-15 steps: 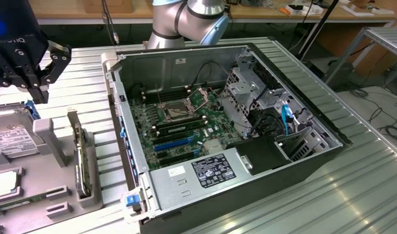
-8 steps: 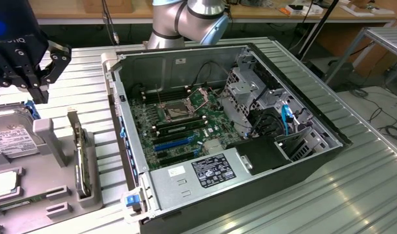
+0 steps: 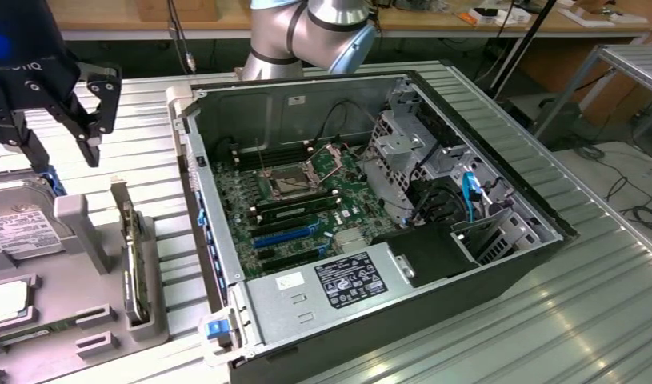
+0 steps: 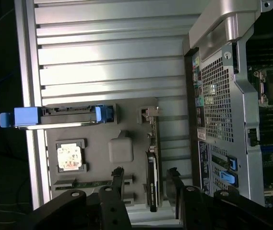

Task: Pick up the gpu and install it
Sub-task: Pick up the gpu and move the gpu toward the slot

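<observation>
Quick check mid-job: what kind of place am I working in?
Probably a PC-assembly lab or workshop: an open computer case on a ribbed metal table, a grey parts tray beside it.

- Gripper (image 4: pixel 146 172) jaws spread, up above the gpu (image 4: pixel 151 189), clear of it
- The gpu stands on edge in grey tray (image 4: pixel 98 163)
- Case (image 4: pixel 222 96) beside tray

Only "OTIQ" reads, on the gripper (image 3: pixel 67 164) body.
</observation>
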Robot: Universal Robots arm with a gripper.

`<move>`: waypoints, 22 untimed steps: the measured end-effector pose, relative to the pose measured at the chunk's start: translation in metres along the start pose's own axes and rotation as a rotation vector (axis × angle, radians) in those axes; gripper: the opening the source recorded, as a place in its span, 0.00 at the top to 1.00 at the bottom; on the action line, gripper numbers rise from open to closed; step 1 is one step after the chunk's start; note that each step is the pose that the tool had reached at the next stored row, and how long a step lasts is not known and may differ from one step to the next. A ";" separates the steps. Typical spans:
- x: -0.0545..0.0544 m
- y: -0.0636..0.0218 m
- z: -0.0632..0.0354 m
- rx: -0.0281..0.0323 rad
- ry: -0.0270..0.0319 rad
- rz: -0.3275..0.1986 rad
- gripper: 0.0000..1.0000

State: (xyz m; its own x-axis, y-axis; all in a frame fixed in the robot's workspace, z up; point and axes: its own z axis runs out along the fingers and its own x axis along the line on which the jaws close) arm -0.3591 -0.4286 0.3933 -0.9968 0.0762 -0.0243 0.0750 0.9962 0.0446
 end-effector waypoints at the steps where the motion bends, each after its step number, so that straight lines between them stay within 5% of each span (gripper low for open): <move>1: -0.001 0.0001 0.0000 0.0001 0.0001 0.000 0.52; 9: -0.002 0.0001 0.0008 0.0001 0.0001 0.000 0.52; 22: -0.002 -0.0007 0.0179 0.0001 0.0001 0.000 0.52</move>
State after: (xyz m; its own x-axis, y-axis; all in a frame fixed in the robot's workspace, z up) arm -0.3569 -0.4286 0.3754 -0.9968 0.0762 -0.0243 0.0751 0.9962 0.0445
